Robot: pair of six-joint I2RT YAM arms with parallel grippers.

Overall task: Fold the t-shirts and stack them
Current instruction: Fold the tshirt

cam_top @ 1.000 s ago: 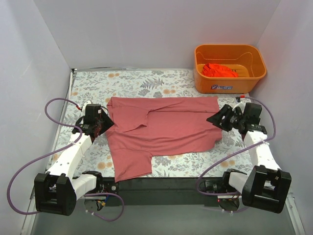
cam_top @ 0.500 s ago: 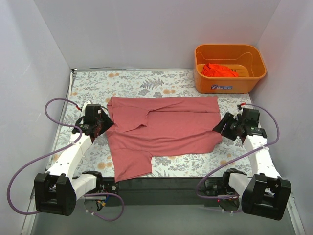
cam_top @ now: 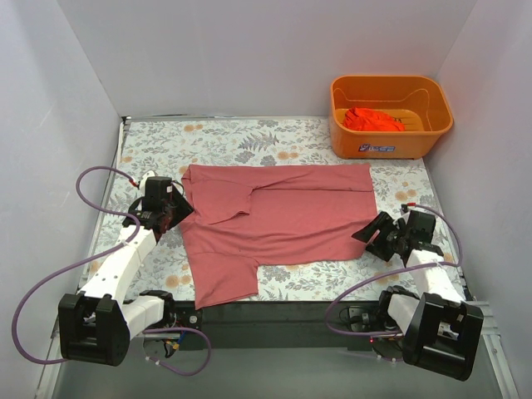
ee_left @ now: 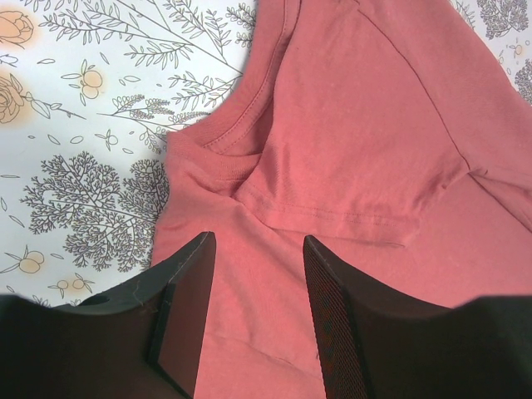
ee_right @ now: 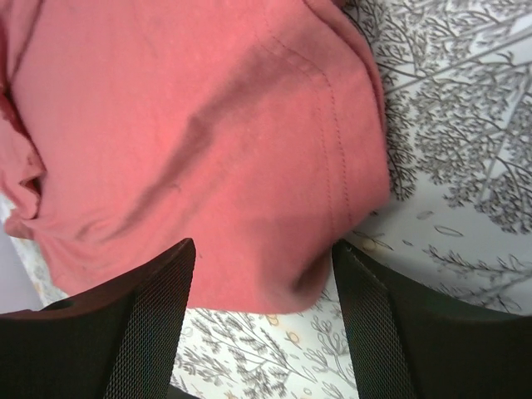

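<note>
A dusty pink-red t-shirt (cam_top: pixel 274 218) lies spread on the floral table, with one side folded over and a sleeve hanging toward the near edge. My left gripper (cam_top: pixel 172 212) sits at the shirt's left edge. In the left wrist view its jaws (ee_left: pixel 253 249) stand open over the cloth (ee_left: pixel 374 125), just below the collar (ee_left: pixel 237 141). My right gripper (cam_top: pixel 370 234) is at the shirt's near right corner. Seen from the right wrist, the right gripper (ee_right: pixel 262 258) stands open and the rounded hem corner (ee_right: pixel 191 125) lies between its fingers, ungripped. An orange-red t-shirt (cam_top: pixel 374 119) lies bunched in the basket.
The orange plastic basket (cam_top: pixel 391 143) stands at the far right corner of the table. A floral cloth (cam_top: pixel 249 141) covers the table. White walls close in the left, back and right. A dark ledge (cam_top: pixel 274 312) runs along the near edge between the arm bases.
My right gripper has drawn back toward the near edge, from the middle of the shirt's right side to its near right corner, and its jaws have widened. The left arm has not moved.
</note>
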